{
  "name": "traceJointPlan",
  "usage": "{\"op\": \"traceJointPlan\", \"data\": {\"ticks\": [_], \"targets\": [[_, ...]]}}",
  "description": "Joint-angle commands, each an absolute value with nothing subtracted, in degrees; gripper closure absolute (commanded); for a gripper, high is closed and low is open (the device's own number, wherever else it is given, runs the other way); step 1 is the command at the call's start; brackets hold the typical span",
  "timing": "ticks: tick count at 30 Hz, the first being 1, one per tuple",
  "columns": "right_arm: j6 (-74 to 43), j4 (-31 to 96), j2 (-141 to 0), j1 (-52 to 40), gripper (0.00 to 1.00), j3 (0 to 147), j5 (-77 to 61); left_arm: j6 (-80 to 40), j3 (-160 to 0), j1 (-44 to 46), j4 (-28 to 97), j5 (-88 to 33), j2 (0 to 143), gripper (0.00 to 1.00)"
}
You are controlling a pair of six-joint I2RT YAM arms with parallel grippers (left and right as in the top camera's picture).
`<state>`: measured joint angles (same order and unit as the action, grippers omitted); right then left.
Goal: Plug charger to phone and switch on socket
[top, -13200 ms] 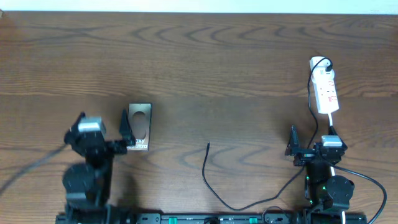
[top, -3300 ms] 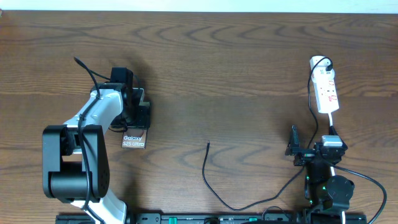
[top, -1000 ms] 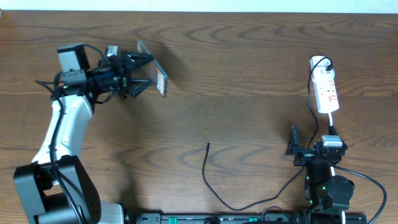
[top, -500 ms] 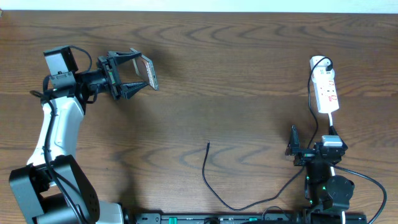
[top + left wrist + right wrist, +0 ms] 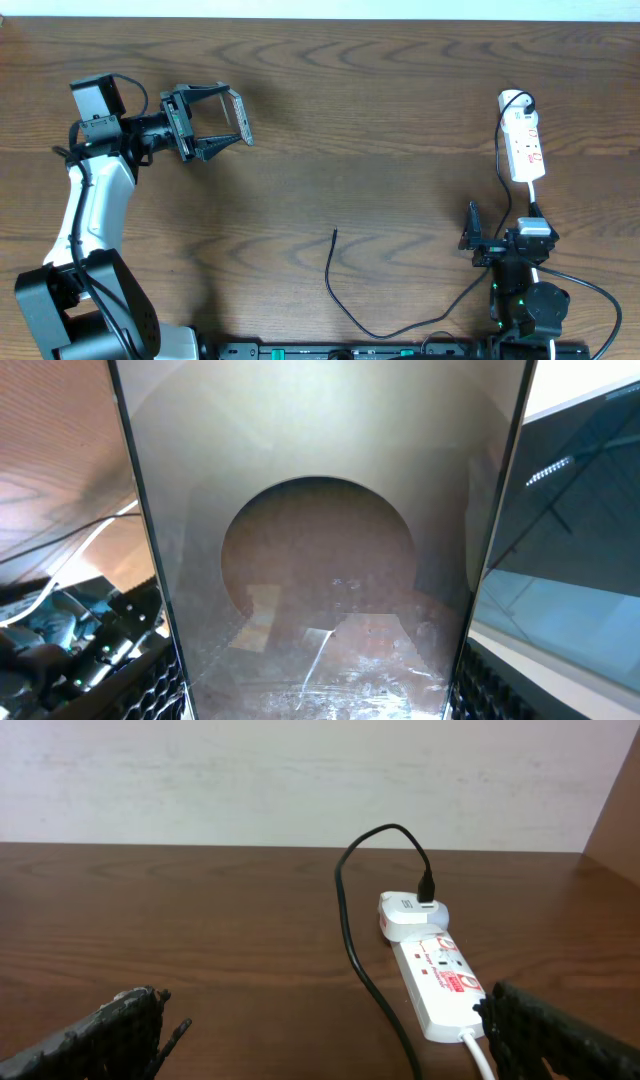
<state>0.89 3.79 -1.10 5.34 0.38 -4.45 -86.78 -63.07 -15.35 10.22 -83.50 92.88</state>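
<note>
Clamping oval-marked phone (image 5: pixel 320 560), left pincer (image 5: pixel 236 117)

1 phone (image 5: pixel 240 115), 1 charger (image 5: pixel 329 280), 1 socket (image 5: pixel 524 143), 1 table (image 5: pixel 400 100), 2 arms: left arm (image 5: pixel 95 205), right arm (image 5: pixel 522 285).

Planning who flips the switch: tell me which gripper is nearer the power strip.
Right. The right gripper sits open close to the power strip, on its near side; the left gripper is far across the table, holding the phone.

Robot lab: wooden table (image 5: pixel 380 120), white wall (image 5: pixel 250 780).
</note>
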Motion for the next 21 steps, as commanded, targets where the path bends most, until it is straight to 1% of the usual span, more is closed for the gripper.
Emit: {"op": "traceJointPlan", "data": {"ticks": [1,21], "targets": [[0.9,4.1,-0.9,5.1,0.01,0.3,-4.4,-87.6,-64.8,-15.5,10.0,-86.6,91.6,0.93],[0.9,4.1,-0.9,5.1,0.01,0.3,-4.4,-87.7,-64.8,-15.5,10.0,-87.6,91.6,0.93]]}}
